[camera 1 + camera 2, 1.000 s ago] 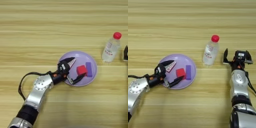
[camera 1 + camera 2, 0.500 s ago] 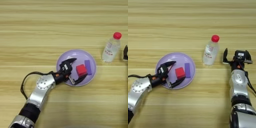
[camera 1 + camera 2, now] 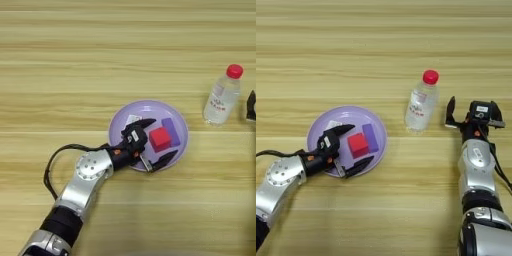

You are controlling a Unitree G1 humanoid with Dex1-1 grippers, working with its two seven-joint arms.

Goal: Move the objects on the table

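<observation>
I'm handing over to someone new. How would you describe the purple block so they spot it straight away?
Find the lilac plate on the wooden table, left of the clear bottle. Two small pieces lie on it beside the open left hand. The purple block is the oblong one on the bottle side, touching the red cube.

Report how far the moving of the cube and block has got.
Not done yet: the red cube and purple block both lie side by side on the lilac plate. In hand: the left pincer is open at the cube, holding nothing. The right pincer is parked beside the bottle. Left: grip the cube and move it, then the block.
</observation>
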